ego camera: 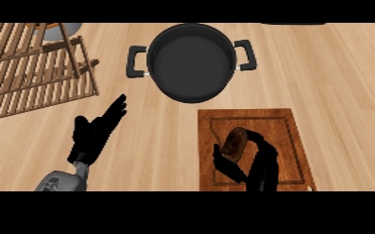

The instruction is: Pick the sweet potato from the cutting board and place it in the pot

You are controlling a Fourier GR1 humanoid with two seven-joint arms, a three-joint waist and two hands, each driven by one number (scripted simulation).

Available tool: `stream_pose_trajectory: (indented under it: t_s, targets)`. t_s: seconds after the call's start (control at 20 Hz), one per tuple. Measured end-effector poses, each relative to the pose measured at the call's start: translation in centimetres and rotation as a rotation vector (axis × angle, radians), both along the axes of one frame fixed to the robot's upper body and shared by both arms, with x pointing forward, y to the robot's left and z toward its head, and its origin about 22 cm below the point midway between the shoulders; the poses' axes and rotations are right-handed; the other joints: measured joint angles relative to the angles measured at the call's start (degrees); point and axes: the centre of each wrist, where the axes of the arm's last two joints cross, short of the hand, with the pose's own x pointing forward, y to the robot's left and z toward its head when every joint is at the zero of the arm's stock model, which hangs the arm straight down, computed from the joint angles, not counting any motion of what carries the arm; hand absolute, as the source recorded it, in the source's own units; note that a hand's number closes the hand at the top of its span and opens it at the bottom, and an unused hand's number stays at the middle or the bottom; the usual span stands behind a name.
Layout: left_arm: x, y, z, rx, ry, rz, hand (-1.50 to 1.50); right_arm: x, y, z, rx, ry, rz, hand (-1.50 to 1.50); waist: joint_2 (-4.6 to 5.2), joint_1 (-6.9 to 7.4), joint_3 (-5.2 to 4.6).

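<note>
A brown sweet potato (235, 144) lies on the wooden cutting board (282, 124) at the lower right. My right hand (253, 164) is over the board with its fingers and thumb curled round the sweet potato from below and from the right. A dark pot (192, 62) with two black handles stands at the top centre, with nothing inside. My left hand (96, 129) rests open at the lower left, fingers pointing up and to the right, apart from everything.
A wooden slatted rack (44, 69) takes up the upper left corner, with a grey dish (62, 31) behind it. Bare light wood counter (161, 129) lies between the pot and the board.
</note>
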Motion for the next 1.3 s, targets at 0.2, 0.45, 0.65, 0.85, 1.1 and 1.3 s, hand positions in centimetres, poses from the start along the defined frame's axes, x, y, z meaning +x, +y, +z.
stream_pose_trajectory:
  t_s: [0.2, 0.45, 0.65, 0.85, 1.1, 1.3]
  targets:
    - [0.5, -0.4, 0.6, -0.008, -0.011, -0.02, 0.0, 2.0, -0.6, 1.6, 0.029, -0.048, 0.129, 1.5, 0.66, 1.21, 0.53]
    - [0.8, -1.6, 0.8, -0.021, -0.022, -0.066, 0.0, 4.1, 0.3, 5.0, 0.096, -0.112, 0.42, 1.5, 2.03, 4.82, 1.73]
    - [1.0, -2.0, 0.9, -0.024, -0.027, -0.087, 0.0, 5.7, -0.8, 7.3, 0.124, -0.177, 0.635, 1.5, 2.66, 5.48, 1.95]
    - [1.0, -2.1, 0.9, -0.023, -0.026, -0.083, 0.0, 7.6, -3.9, 9.2, 0.146, -0.24, 0.815, 1.5, 2.88, 4.95, 1.85]
    - [1.3, -2.0, 1.1, -0.017, -0.027, -0.072, 0.0, 10.8, -10.5, 11.3, 0.137, -0.306, 0.989, 1.5, 2.79, 3.93, 1.61]
    - [1.3, -1.7, 1.0, -0.007, -0.028, -0.072, 0.0, 13.6, -16.1, 13.1, 0.106, -0.38, 1.081, 1.5, 2.68, 3.98, 1.42]
